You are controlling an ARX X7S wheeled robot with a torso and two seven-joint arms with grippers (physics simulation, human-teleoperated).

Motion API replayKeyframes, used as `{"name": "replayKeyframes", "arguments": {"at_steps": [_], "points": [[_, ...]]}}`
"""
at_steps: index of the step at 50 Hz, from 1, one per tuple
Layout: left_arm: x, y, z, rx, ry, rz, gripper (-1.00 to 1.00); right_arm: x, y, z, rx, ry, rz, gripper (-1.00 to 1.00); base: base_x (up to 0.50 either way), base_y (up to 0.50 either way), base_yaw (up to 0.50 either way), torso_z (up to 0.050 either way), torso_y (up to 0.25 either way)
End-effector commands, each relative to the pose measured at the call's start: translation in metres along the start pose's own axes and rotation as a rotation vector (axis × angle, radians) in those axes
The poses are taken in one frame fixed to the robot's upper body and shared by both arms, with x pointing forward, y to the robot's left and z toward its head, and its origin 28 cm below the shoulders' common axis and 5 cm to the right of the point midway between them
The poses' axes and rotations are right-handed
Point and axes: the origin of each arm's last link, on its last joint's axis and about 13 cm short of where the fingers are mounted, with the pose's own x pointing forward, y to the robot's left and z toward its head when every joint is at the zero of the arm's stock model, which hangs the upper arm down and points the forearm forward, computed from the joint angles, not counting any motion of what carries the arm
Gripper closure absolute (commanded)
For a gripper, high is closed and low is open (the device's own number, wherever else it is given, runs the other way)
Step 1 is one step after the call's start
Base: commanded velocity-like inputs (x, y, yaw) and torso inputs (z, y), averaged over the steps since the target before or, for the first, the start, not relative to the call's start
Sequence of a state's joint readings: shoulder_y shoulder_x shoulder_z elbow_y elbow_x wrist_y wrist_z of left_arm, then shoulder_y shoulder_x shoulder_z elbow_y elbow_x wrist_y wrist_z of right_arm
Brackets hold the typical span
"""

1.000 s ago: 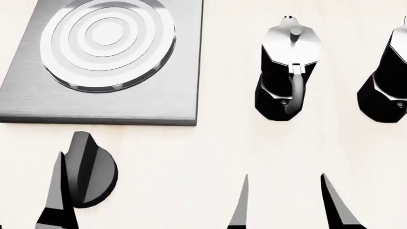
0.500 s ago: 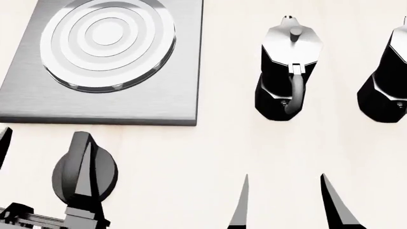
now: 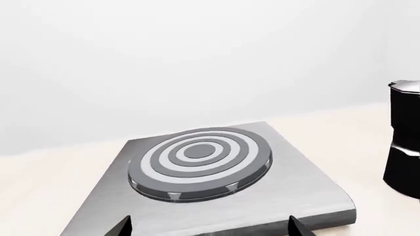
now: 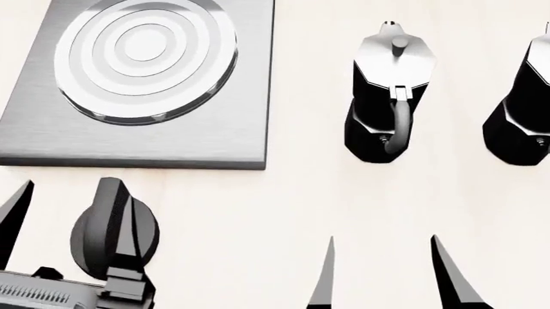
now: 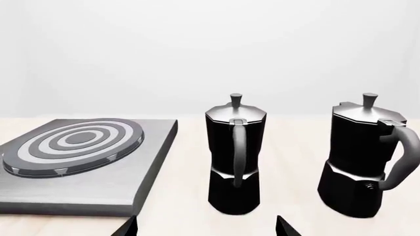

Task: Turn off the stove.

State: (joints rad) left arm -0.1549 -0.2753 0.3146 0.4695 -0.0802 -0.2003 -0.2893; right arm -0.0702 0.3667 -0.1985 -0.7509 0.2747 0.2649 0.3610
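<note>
A: Pale, cream-coloured countertop [image 4: 284,199] is shown throughout, backed by a plain light wall in both wrist views. What is found nearest the robot?

B: Both grippers are seen at the lower edge of the head view. The left gripper [image 4: 73,219] is shown with its fingers spread wide, one on each side of the knob [image 4: 114,235] (whether either finger touches it cannot be told). The right gripper [image 4: 387,273] is held with its fingers apart over bare counter, nothing between them.

A: And farther back?

B: The stove plate [image 4: 146,138] is set just beyond the knob, its ringed burner [image 4: 144,56] centred on it. To its right, well apart, the nearer moka pot [image 4: 387,96] is placed upright, handle towards the robot; a second moka pot [image 4: 522,109] is cut by the frame edge.
</note>
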Motion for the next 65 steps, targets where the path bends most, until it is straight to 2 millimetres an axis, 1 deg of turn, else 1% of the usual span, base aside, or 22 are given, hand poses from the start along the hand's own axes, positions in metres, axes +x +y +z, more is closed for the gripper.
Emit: {"name": "replayKeyframes", "arguments": {"at_steps": [1, 9, 21, 50, 65], "points": [[0.004, 0.001, -0.020, 0.017, 0.048, 0.029, -1.00, 0.000, 0.000, 0.000, 0.000, 0.002, 0.002, -1.00, 0.00, 0.00, 0.00, 0.000, 0.000], [0.007, 0.002, -0.029, 0.025, 0.074, 0.052, -1.00, 0.000, 0.000, 0.000, 0.000, 0.001, 0.003, -1.00, 0.00, 0.00, 0.00, 0.000, 0.000], [0.007, 0.002, -0.036, 0.029, 0.094, 0.076, -1.00, 0.000, 0.000, 0.000, 0.001, 0.002, 0.005, -1.00, 0.00, 0.00, 0.00, 0.000, 0.000], [0.009, 0.002, -0.050, 0.030, 0.141, 0.085, -1.00, 0.000, 0.001, -0.001, 0.004, 0.004, 0.009, -1.00, 0.00, 0.00, 0.00, 0.000, 0.000], [0.007, 0.003, -0.053, 0.029, 0.158, 0.094, -1.00, 0.000, 0.000, -0.001, 0.003, 0.004, 0.010, -1.00, 0.00, 0.00, 0.00, 0.000, 0.000]]}}
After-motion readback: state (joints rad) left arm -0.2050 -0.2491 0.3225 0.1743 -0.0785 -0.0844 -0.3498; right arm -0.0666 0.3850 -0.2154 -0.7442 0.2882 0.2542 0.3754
